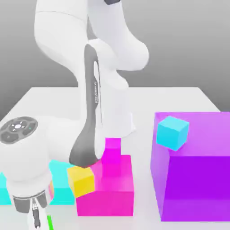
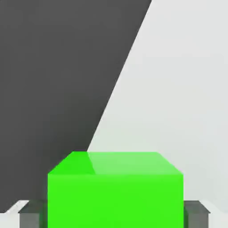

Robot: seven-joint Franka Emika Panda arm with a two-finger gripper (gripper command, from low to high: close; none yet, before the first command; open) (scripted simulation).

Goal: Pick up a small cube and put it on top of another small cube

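Operator: State the condition of the hand (image 2: 116,217).
Technician: It is closed on the green cube (image 2: 116,200), with one finger pad (image 2: 33,214) against each of two opposite sides. The hand points downward.

Operator: Locate the green cube in the scene.
Technician: Near end, at the exterior view's left, partly hidden by the hand. Whether it touches the bench (image 1: 157,99) cannot be told.

Operator: Locate the other small cubes.
Technician: The cyan cube (image 1: 172,133) is seated on top of the purple block (image 1: 197,184), at the exterior view's right. The yellow cube (image 1: 81,181) overlaps the left side of the pink block (image 1: 105,202) in that view; its support cannot be told. Both cubes are turned relative to the blocks.

Operator: List the remaining parts.
Technician: The magenta block (image 1: 112,157) appears toward the far side of the pink block. The cyan block (image 1: 62,182) is left of the pink block, partly behind the arm (image 1: 67,139).
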